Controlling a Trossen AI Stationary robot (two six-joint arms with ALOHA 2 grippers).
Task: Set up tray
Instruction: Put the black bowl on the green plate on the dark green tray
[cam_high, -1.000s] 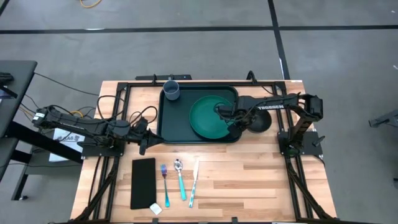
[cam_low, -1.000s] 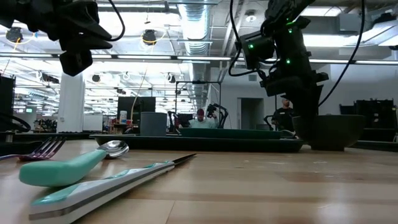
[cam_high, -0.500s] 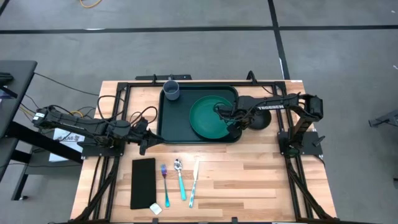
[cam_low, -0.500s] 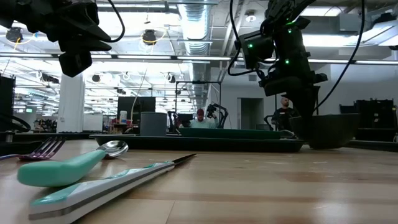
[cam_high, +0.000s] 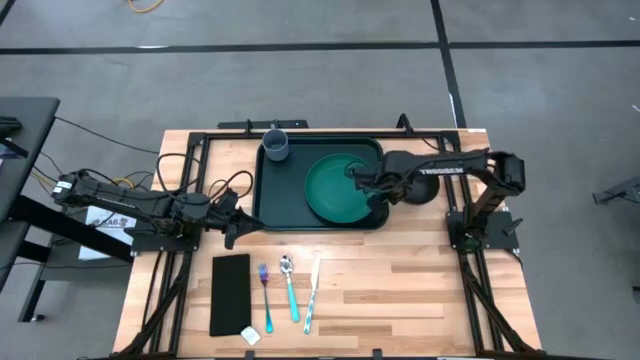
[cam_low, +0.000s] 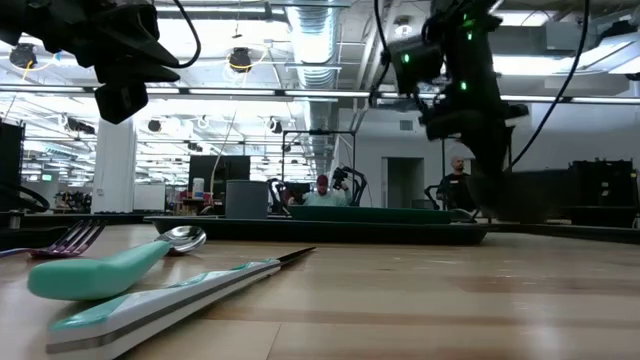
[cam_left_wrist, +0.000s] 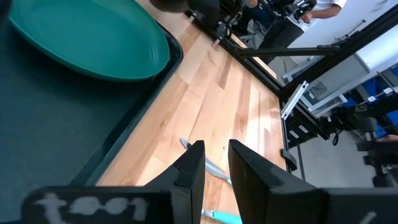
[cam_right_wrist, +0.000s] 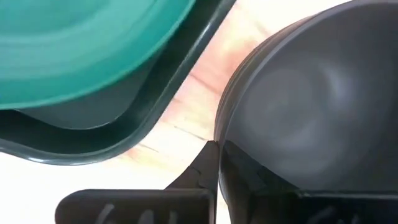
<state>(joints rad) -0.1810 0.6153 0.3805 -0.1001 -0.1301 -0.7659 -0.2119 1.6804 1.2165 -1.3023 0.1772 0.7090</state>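
The dark green tray (cam_high: 275, 195) lies at the table's far middle, with a round green plate (cam_high: 338, 188) on it and a grey cup (cam_high: 275, 146) at its far left corner. A dark bowl (cam_high: 420, 192) sits just past the tray's right edge, and my right gripper (cam_high: 392, 191) is shut on it. In the low view the bowl (cam_low: 535, 195) shows blurred, its underside a little above the table. My left gripper (cam_high: 232, 222) hovers by the tray's left edge. Its fingers (cam_left_wrist: 214, 168) stand a narrow gap apart with nothing between them. My right gripper holds the bowl's rim (cam_right_wrist: 219, 134) on the side facing the tray. One finger (cam_right_wrist: 202, 168) is outside the wall and the other is inside the bowl. The fingers come from above, pointing steeply down. The bowl stays upright, just clear of the table.
On the near half of the table lie a black napkin (cam_high: 230, 293), a fork (cam_high: 264, 285), a spoon (cam_high: 290, 290) and a knife (cam_high: 312, 295). Bare wood stretches to their right. Black frame rails run along both table sides.
My right gripper has gone up a little with the bowl. The bowl stood on the table beside the tray a second ago and now hangs just above it, blurred in the low view.
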